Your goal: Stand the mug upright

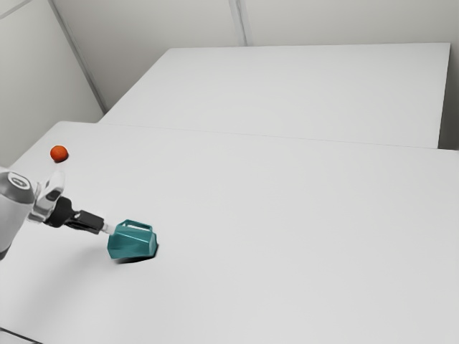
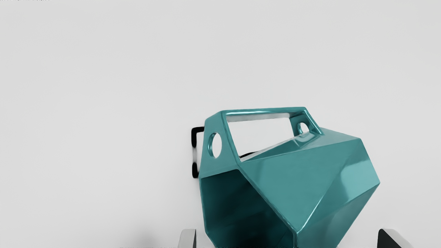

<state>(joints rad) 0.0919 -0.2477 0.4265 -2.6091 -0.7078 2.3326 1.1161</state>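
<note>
The gripper [image 1: 109,228] reaches in from the exterior view's left, its tips at the near upper side of the teal faceted mug [image 1: 132,242]. That mug lies on its side on the white table, handle toward the far side. In the wrist view the mug [image 2: 296,179] shows its dark open mouth and its handle loop. The gripper [image 2: 286,238] is open there, its two fingertips wide apart with the mug's lower part between them and a gap visible beside each. Part of the mug is cut off by the picture's lower edge.
A small orange-red ball [image 1: 59,153] rests on the white table [image 1: 287,236] beyond the arm, toward the exterior view's upper left. A second white surface [image 1: 287,86] adjoins the table's far edge, with pale walls behind it.
</note>
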